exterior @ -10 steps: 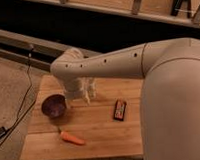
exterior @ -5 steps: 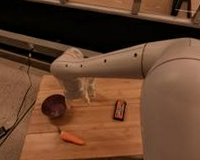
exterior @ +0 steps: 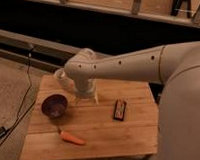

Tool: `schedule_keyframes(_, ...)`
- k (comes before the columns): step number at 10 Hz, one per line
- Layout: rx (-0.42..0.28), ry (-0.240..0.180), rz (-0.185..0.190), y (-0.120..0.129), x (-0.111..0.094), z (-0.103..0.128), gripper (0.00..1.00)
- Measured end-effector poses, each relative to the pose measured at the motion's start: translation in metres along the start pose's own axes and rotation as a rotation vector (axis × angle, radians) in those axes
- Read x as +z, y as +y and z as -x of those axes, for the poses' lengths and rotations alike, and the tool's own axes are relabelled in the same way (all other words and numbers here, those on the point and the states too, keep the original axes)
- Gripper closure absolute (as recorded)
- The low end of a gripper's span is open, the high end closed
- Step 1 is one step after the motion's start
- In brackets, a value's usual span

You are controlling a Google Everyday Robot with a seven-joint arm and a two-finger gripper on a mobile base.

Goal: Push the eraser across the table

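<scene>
Currently your claw [exterior: 87, 98] hangs over the table [exterior: 106, 135]; I cannot tell its opening. The eraser [exterior: 120, 109] lies near, rightward in view, long axis near-to-far.

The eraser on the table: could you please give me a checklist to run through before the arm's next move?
1. Eraser lying flat on the table, right of centre: ok.
2. Gripper touching the eraser: not ok; it hangs well above the table's back middle, to the eraser's left, apart from it.
3. Wood between gripper and eraser bare: ok.
4. Bowl and carrot out of that path: ok; both lie left of the gripper.
5. Room for a rightward push: probably ok; the eraser sits well in from the table's right edge.
</scene>
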Motion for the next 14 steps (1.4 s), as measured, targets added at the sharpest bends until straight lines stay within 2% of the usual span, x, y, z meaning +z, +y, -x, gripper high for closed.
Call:
schedule_keyframes(2, 0.056, -0.007, 0.01, -0.031, 0.002, 0.003, 0.35)
schedule_keyframes(4, 0.112, 0.007, -0.022, -0.073, 0.013, 0.006, 0.35)
schedule_keyframes(5, 0.128, 0.012, -0.038, -0.086, 0.018, 0.008, 0.35)
schedule_keyframes(6, 0.161, 0.02, -0.065, -0.108, 0.026, 0.015, 0.35)
schedule_keyframes(9, 0.223, 0.033, -0.085, -0.136, 0.039, 0.036, 0.35)
schedule_keyframes(14, 0.32, 0.018, -0.068, -0.174, 0.054, 0.055, 0.35)
